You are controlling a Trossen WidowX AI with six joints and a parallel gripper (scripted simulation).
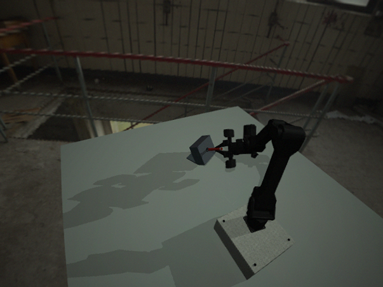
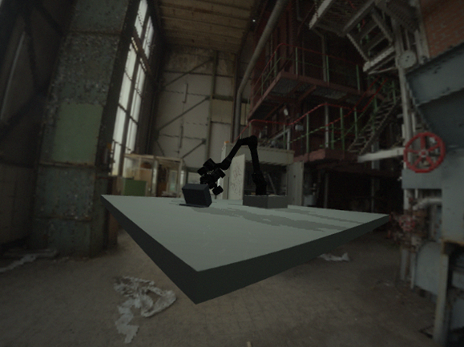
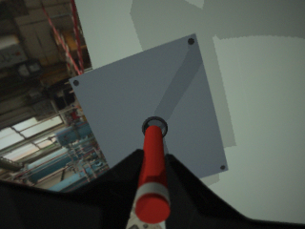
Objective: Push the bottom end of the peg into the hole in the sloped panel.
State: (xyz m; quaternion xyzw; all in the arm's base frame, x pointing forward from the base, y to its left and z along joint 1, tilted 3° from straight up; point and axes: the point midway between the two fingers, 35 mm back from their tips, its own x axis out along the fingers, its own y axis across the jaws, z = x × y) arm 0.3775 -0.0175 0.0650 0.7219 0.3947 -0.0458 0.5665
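Note:
My gripper (image 1: 222,148) (image 3: 153,157) is shut on a round red peg (image 1: 213,149) (image 3: 152,167) with a pale band near its near end. The peg points at the grey sloped panel (image 1: 199,152) (image 2: 196,194) (image 3: 124,100), and its far tip sits at the mouth of the round hole (image 3: 154,126) in the panel's face. In the wrist view the peg lines up with the hole. How deep the tip is in the hole cannot be told. In the exterior view the gripper (image 2: 210,177) hangs just above and behind the panel, and the peg is too small to see.
The arm stands on a speckled grey base block (image 1: 252,243) (image 2: 264,200) on the pale table (image 1: 132,225) (image 2: 227,237). The panel has small dark screw marks (image 3: 191,41) at its corners. The table's edges fall off to a dark floor.

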